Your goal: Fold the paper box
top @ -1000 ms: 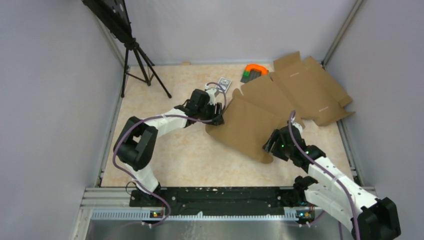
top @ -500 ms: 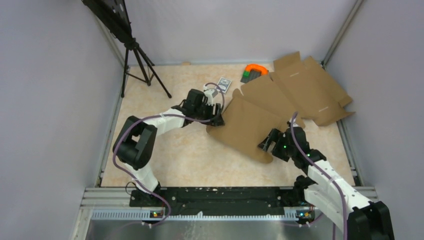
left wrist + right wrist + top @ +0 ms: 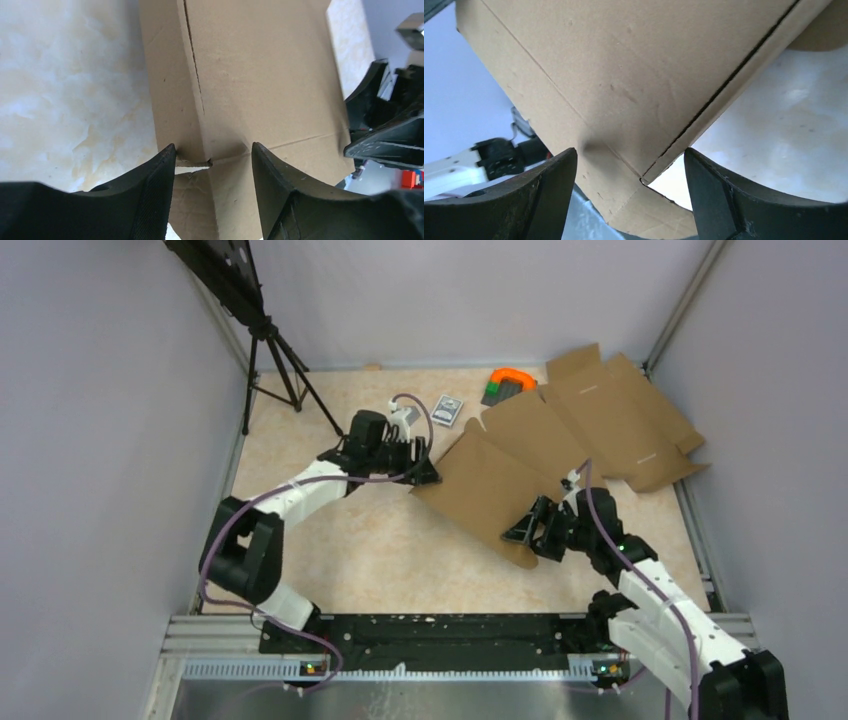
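Top view. Paper box (image 3: 490, 485) raised off the table (image 3: 370, 540), at least along its near side, right of centre, lying aslant between the two arms. Mostly spread out, with narrow side strips bent along their creases. Far end against or over a second cardboard sheet (image 3: 610, 425) lying flat toward the far right corner; cannot tell which.

Left gripper (image 3: 428, 473) at the box's left corner, arm stretched forward and to the right. Left wrist view: fingers (image 3: 150, 200) released and standing apart, the corner between them. Visible there: a creased side strip, a slit cut, a small tear at the fold. One fingertip right at the strip's edge, the other over the main panel. No clamping seen; cannot tell whether either tip presses the cardboard.

Right gripper (image 3: 518, 532) at the box's near edge, close to the near corner, pointing left and away. Right wrist view: fingers (image 3: 549, 200) spread wide, released, a folded corner of the box between them. Wall strip running up and to the right from that corner, a dark gap along its seam, pale table beneath. Cannot tell whether the cardboard touches either finger.

Elsewhere: small grey card pack (image 3: 447, 410) just beyond the left gripper, apart from the box. Orange and grey object (image 3: 508, 383) near the far edge, just beside the cardboard. Black tripod (image 3: 275, 370) at the far left.
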Available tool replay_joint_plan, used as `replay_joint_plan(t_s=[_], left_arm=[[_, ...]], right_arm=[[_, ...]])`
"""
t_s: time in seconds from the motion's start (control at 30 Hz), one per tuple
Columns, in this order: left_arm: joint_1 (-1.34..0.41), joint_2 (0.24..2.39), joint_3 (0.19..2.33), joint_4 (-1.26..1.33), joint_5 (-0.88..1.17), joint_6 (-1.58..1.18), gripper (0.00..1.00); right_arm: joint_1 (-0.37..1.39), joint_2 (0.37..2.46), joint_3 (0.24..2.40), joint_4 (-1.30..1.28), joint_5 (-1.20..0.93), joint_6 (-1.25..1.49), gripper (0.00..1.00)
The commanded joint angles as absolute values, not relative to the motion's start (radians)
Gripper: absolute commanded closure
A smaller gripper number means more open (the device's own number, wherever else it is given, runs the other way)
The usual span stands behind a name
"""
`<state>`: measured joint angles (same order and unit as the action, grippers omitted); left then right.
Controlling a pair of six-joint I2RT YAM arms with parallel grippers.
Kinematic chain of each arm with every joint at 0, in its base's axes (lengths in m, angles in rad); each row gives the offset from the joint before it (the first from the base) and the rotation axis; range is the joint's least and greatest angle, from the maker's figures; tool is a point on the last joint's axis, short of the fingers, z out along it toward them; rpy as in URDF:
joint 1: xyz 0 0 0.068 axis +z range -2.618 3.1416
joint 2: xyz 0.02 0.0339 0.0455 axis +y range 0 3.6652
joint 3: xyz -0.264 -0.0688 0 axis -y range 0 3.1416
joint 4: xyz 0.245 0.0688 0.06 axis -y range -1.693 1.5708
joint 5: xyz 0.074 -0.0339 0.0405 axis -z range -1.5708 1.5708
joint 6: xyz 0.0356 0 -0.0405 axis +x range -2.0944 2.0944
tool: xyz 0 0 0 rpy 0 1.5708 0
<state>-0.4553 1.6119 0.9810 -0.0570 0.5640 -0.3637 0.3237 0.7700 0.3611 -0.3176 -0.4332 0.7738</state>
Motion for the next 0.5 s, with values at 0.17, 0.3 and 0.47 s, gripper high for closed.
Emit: replay_joint_plan(t_s=[0.17, 0.3, 0.47], left_arm=[[-0.463, 1.424, 1.121, -0.421, 0.564, -0.331, 0.42], [-0.451, 1.413, 1.199, -0.557, 0.535, -0.312, 0.42], [-0.448, 1.424, 1.305, -0.606, 0.544, -0.343, 0.43]], right_arm=[[0.379, 0.588, 0.468, -0.283, -0.637, 1.199, 0.25], [0.392, 0.542, 0.422, -0.166, -0.663, 1.415, 0.32], [0.444, 0.630, 0.515, -0.141, -0.669, 1.468, 0.30]])
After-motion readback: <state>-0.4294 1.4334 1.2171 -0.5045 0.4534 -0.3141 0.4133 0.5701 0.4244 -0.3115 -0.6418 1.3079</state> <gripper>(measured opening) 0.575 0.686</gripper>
